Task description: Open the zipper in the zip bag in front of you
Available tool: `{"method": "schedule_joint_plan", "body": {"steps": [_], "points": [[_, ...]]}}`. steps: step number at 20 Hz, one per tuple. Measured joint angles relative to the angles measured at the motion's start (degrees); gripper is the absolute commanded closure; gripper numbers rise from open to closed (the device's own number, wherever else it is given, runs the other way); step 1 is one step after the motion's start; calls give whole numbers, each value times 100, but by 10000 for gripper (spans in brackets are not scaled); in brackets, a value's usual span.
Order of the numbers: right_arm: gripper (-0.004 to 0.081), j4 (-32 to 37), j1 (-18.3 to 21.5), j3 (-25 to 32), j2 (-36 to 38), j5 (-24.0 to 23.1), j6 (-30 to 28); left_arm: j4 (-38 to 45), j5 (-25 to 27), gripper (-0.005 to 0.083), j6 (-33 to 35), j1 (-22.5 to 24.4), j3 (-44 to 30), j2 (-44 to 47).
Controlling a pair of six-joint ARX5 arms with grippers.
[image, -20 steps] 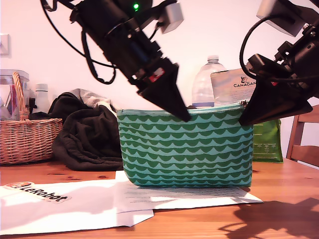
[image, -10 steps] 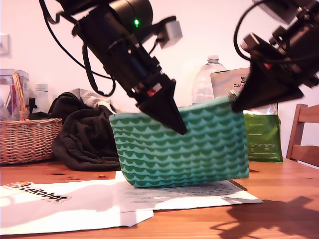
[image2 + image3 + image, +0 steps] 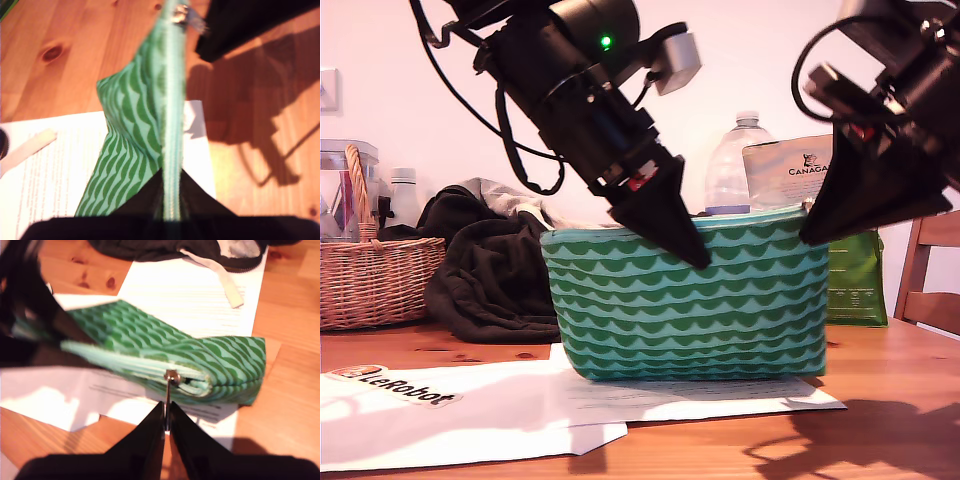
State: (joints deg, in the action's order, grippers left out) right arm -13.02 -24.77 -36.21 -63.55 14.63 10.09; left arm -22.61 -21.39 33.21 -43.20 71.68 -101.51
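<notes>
The zip bag (image 3: 685, 295) stands upright on its long lower edge near the middle of the wooden desk (image 3: 880, 420), on white printed sheets of paper (image 3: 470, 410), with both arms bearing on its top edge. In the exterior view my first claw (image 3: 692, 255) comes down from the upper left and meets the top edge a little left of the middle, but its tips merge into one dark wedge there. The first wrist view shows what that hides: the dark fingers (image 3: 197, 202) are closed on the top seam, one on each side, with the zipper (image 3: 172, 95) running away between them to the silver slider at its far end. My second claw (image 3: 810, 232) reaches the bag's top corner at the exterior view's right, where the pull tab is too small to make out. The second wrist view settles it: the two black tips (image 3: 150, 432) are pinched on the slim silver pull tab (image 3: 168, 400), whose slider sits at the end of the zipper, and a small gap in the tape shows just beside it. Behind the bag, the exterior view shows a water bottle (image 3: 732, 165) and a Canagan foil bag (image 3: 855, 280), both partly hidden, dark clothing (image 3: 490, 270), and a wicker basket (image 3: 370, 270) cut off at the left edge. Both wrist views are blurred near the claws.
</notes>
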Motion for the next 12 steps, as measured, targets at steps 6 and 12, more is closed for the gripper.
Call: {"method": "schedule_joint_plan", "body": {"steps": [6,12], "points": [[783,-214,-31,-170,0,192,337,35,4,793,-4,-138,0,0],[783,-308,-402,-173,0,197,511,39,7,793,-155,-140,0,0]]}}
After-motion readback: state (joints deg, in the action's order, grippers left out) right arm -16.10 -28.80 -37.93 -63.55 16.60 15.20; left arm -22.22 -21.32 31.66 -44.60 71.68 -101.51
